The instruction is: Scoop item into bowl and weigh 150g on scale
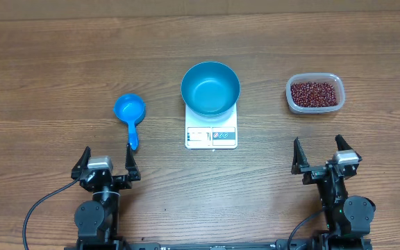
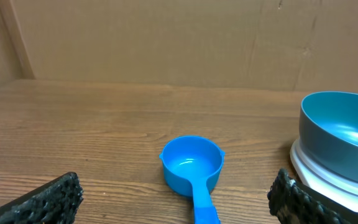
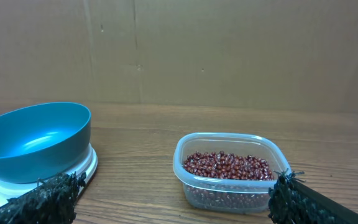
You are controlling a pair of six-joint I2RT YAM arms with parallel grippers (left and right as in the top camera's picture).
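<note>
The blue bowl (image 1: 210, 87) (image 2: 344, 129) (image 3: 35, 140) stands empty on the white scale (image 1: 211, 135) at the table's middle. Dark red-brown beans (image 1: 314, 93) (image 3: 227, 166) fill a clear plastic tub (image 1: 314, 105) (image 3: 227, 188) at the right. A small blue handled scoop (image 1: 130, 111) (image 2: 192, 166) lies left of the scale, handle toward me. My left gripper (image 1: 107, 162) (image 2: 176, 202) is open near the front edge, just in front of the scoop's handle. At the front right, short of the tub, my right gripper (image 1: 319, 153) (image 3: 173, 202) is open too. Neither holds anything.
A brown cardboard wall (image 2: 179, 40) closes off the table's far side. Bare wooden tabletop (image 1: 47, 83) surrounds the objects. Black cables (image 1: 37, 208) run from the arm bases at the front edge.
</note>
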